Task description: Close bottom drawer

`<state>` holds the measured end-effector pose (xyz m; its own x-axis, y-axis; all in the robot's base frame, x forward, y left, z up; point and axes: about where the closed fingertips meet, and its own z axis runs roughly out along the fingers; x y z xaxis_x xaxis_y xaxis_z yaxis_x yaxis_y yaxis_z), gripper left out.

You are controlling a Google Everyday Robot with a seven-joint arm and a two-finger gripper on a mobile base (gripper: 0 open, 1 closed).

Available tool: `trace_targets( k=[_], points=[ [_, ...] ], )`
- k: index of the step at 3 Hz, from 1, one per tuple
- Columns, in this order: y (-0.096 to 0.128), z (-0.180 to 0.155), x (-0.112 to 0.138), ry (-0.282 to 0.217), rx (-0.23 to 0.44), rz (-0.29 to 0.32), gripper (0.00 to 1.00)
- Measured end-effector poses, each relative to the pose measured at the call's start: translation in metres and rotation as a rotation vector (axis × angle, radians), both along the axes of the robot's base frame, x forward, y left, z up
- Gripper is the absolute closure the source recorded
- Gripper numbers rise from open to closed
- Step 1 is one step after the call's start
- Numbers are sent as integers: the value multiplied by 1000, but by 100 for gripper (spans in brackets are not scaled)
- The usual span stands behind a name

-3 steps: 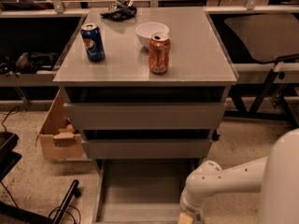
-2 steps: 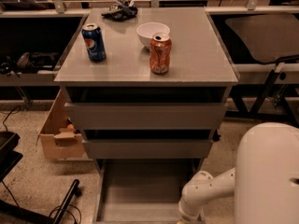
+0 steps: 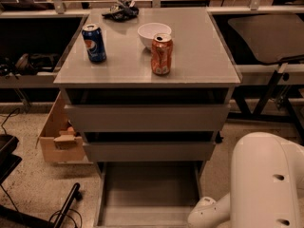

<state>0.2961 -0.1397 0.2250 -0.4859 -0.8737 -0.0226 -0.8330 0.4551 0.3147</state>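
Three matte grey handleless drawers sit in one cabinet ahead of me.

**Claw.** My claw is out of view, beyond the lower edge of the frame, so I cannot tell whether it is open or closed. The white rounded arm link (image 3: 205, 213) leading down to it leaves the frame at the bottom. My large white arm housing (image 3: 266, 179) fills the lower right corner above it.

**Task item.** The narrowest, shallow grey bottom drawer (image 3: 149, 194) stands pulled far out. It lies just left of the arm link, on the claw's left side. Its flat floor and both side walls are exposed from above.

**Other drawers.** Above and beyond the claw's position is the mid-width grey drawer front (image 3: 149, 151). Higher still is the widest grey drawer front (image 3: 145, 118). Each shows a dark gap along its upper edge.

**Surface.** The grey cabinet surface (image 3: 199, 56) lies farthest up from the claw and carries four items:
- A blue soda can (image 3: 94, 42) stands upright at the left.
- An orange soda can (image 3: 161, 54) stands upright near the middle.
- A white round bowl (image 3: 153, 33) sits just behind the orange can.
- A black crumpled object (image 3: 121, 12) lies at the far edge.

**Floor.** A brown open cardboard box (image 3: 57, 144) rests beside the cabinet's left side, well apart from the claw.
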Motion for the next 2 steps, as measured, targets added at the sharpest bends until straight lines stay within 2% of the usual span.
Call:
trace_targets(
  k=[1, 2],
  points=[
    [15, -24, -25, 20, 46, -31, 77],
    [38, -43, -9, -27, 96, -35, 99]
  ],
)
